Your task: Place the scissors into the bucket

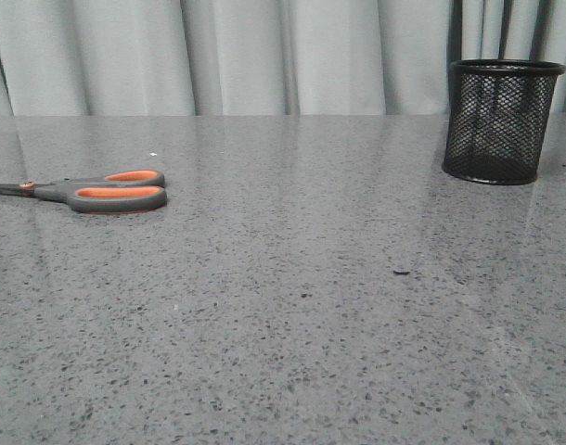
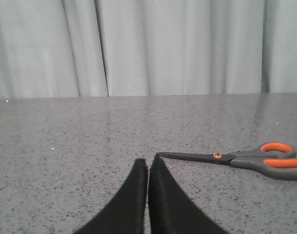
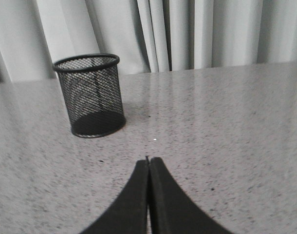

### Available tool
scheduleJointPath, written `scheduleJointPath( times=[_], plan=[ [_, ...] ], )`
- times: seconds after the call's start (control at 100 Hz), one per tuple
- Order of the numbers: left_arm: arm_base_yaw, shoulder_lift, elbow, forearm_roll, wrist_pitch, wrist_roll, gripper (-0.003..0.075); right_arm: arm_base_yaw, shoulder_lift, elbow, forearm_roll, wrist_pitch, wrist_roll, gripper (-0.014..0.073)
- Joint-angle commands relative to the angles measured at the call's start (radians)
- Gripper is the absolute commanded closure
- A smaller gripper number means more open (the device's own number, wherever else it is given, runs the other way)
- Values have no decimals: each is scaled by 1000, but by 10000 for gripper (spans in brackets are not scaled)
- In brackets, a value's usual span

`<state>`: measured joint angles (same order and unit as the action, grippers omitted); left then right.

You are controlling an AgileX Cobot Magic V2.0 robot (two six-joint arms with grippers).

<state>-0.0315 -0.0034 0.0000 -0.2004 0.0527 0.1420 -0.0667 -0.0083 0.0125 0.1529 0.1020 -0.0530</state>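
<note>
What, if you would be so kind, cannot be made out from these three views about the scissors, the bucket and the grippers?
- Scissors blade tips: cut off by the front view's left edge.
- Scissors handle ends: cut off by the left wrist view's edge.
- Bucket interior: rim and dark mesh hide much of it; nothing shows inside.
- Left gripper and right gripper: absent from the front view.

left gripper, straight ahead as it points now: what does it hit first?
Probably nothing. The left gripper, shut, points past the blade tip of the scissors, which lie off to one side. Ahead is bare table, then curtain. Depth is unclear.
</note>
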Motion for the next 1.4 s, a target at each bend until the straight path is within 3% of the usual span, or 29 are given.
scheduleJointPath(
  times=[0.0,0.26,0.35,0.62,0.82,0.96,1.11,1.28,1.39],
  plan=[
    [2,-27,16,-119,-81,-9,741,3,-19,24,106,-102,-6,662],
    [2,-27,11,-593,-84,-9,741,3,-19,24,358,-176,-6,662],
    [2,-27,-1,-646,-80,-9,741,3,-19,10,416,-177,-6,662],
    [2,8,-200,-604,57,-1,741,3,49,-174,330,41,-6,659],
    [2,222,-490,-279,332,-1,741,5,290,-431,193,275,-6,659],
    [2,425,-679,-150,535,3,741,39,482,-615,134,432,-6,659],
    [2,591,-809,-142,681,37,741,62,661,-781,105,642,-9,659],
    [2,688,-863,-150,741,37,740,64,756,-872,127,691,-70,655],
    [2,721,-863,-192,737,66,738,64,778,-904,134,691,-70,541]
  ],
)
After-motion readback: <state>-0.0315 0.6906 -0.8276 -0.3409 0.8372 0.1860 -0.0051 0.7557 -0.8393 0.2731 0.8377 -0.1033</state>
